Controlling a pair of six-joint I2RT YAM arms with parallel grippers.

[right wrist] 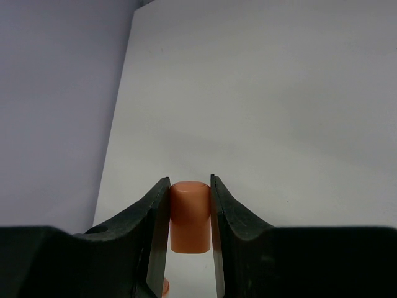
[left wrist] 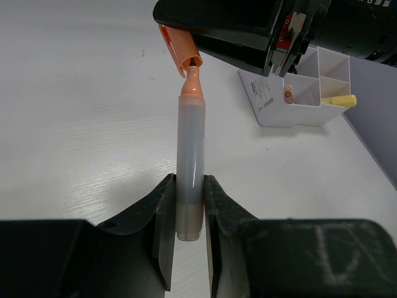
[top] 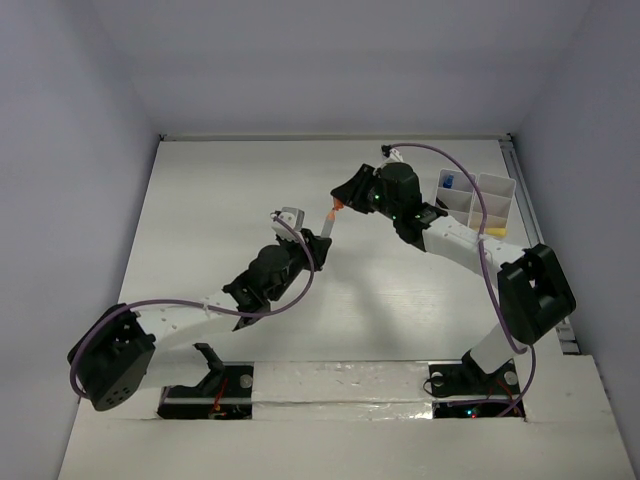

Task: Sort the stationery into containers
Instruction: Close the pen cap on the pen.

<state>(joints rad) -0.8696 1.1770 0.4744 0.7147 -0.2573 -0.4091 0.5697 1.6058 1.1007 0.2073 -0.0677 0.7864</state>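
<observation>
While clamping a translucent grey marker barrel with an orange nib (left wrist: 190, 143) between the fingers of the left gripper (left wrist: 188, 183), holds it over the middle of the white table (top: 230, 200). Pinches the matching stubby orange plastic cap (right wrist: 189, 217) tight in the right gripper (right wrist: 189, 186), right at the nib and just being pulled off it.

Shows, in the small white plastic divided organizer tray (left wrist: 310, 115) at the table's far right corner, a yellow piece (left wrist: 338, 100), a small pinkish-orange piece (left wrist: 288, 93) and something blue (top: 450, 182). Looks late in the sorting, with no other loose stationery in view. Leaves, by that reckoning, drawing the cap clear of this marker and dropping it into a compartment.

Carries a pale label (left wrist: 263, 96) on the tray's wall, too small to read. Bears faint chalky marks on the left gripper's housing, likewise illegible.
</observation>
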